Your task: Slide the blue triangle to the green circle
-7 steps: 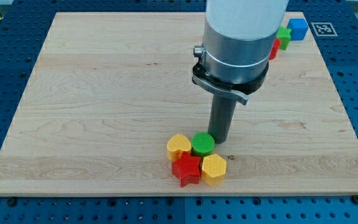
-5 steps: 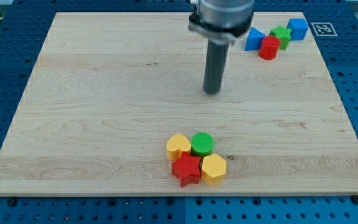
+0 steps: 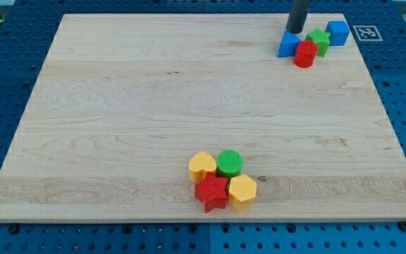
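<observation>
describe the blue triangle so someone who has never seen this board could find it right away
Look at the wooden board's far corner at the view's top right, where four blocks cluster. The blue triangle is the leftmost of them, touching the red cylinder, with my tip just behind it. Unlike the blue cube at the cluster's right end, it has sloping sides.

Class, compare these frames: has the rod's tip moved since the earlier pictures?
Yes. My tip has left the green circle at the view's bottom and now stands at the view's top, just behind the blue triangle.

wooden board (image 3: 118, 106) | blue perforated table (image 3: 5, 70) | even light
</observation>
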